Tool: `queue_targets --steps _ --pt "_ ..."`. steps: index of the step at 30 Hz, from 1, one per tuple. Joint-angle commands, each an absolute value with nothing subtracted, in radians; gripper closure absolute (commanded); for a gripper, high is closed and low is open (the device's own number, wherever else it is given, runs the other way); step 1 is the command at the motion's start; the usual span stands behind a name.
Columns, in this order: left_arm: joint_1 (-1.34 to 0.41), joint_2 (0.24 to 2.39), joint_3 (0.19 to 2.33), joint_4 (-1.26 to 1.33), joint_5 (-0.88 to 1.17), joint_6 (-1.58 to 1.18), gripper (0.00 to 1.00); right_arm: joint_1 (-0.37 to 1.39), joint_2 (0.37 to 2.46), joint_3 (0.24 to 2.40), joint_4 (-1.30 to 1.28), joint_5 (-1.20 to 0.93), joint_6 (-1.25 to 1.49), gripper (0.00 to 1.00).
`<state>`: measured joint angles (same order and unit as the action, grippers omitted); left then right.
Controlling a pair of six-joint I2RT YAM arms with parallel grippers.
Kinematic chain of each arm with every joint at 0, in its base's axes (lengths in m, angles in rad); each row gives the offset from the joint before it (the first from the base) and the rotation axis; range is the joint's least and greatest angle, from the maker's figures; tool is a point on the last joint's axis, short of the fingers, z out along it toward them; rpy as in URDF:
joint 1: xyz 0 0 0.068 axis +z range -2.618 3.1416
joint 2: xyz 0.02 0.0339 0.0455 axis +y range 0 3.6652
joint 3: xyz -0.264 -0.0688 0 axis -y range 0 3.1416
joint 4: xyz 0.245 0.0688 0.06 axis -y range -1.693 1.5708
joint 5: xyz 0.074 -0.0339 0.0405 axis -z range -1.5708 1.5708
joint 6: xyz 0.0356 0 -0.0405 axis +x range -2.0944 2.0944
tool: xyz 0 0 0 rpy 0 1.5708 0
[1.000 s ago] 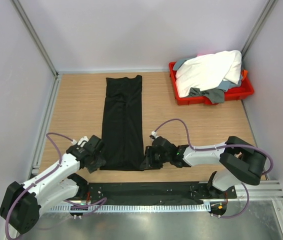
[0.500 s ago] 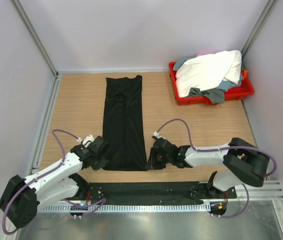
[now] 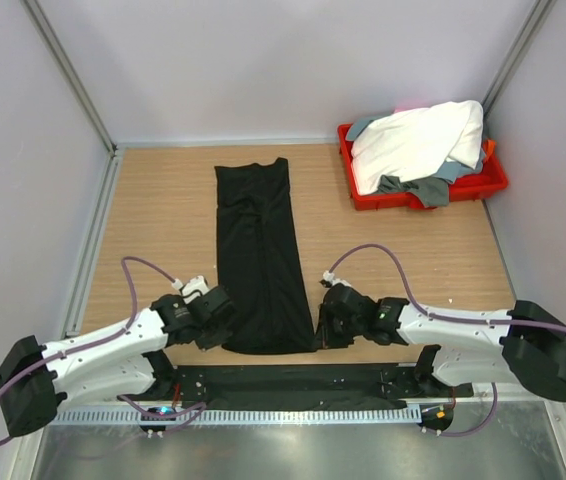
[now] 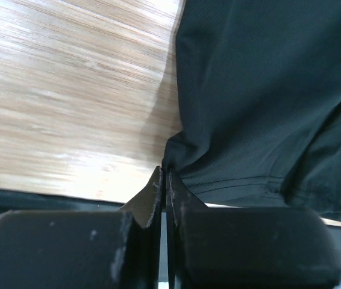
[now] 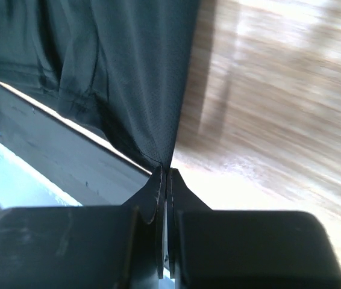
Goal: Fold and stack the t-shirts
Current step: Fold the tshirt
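Top external view lays out the whole scene: the black t-shirt (image 3: 261, 250), folded into a long narrow strip, lies flat on the wooden tabletop (image 3: 163, 220). Its near end sits between the left gripper (image 3: 227, 325) and the right gripper (image 3: 320, 328), one at each near corner. At the far right a red tray (image 3: 493, 183) holds the white t-shirt (image 3: 418, 140) heaped over the grey t-shirt (image 3: 415, 189). From up there, the fingers are too small to tell whether they meet. Left wrist view settles it: the fingertips are pressed together on the shirt's hemmed corner, with cloth puckering up into them. Right wrist view shows the same pinch on the opposite corner.
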<state>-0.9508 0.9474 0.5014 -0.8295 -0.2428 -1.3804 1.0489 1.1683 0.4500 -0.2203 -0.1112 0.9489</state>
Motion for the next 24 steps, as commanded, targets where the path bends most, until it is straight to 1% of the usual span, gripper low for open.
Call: queue_targets --steps 1,4,7,10,14,19,22,24 --pt "-0.956 0.962 0.612 -0.909 -0.296 -1.393 0.99 1.061 1.204 0.557 -0.262 -0.117 0.902 0.98" --pt "-0.954 0.994 0.692 -0.968 -0.334 -1.362 0.92 1.049 1.253 0.667 -0.322 -0.066 0.852 0.99" --pt "-0.94 1.038 0.799 -1.028 -0.356 -1.307 0.89 1.003 1.313 0.768 -0.394 -0.063 0.781 0.99" --pt "-0.872 1.077 0.891 -1.023 -0.353 -1.208 0.88 0.921 1.354 0.865 -0.431 -0.087 0.71 0.99" --pt "-0.711 1.173 0.968 -0.983 -0.298 -1.062 0.89 0.824 1.436 1.0 -0.482 -0.126 0.614 0.99" --pt "-0.583 1.311 1.112 -0.951 -0.267 -0.893 0.92 0.734 1.59 1.234 -0.551 -0.146 0.508 0.99" --pt "-0.543 1.406 1.208 -0.959 -0.224 -0.841 0.94 0.695 1.669 1.299 -0.566 -0.166 0.471 0.99" --pt "-0.543 1.455 1.25 -0.971 -0.229 -0.815 0.93 0.672 1.707 1.356 -0.583 -0.181 0.456 0.99"
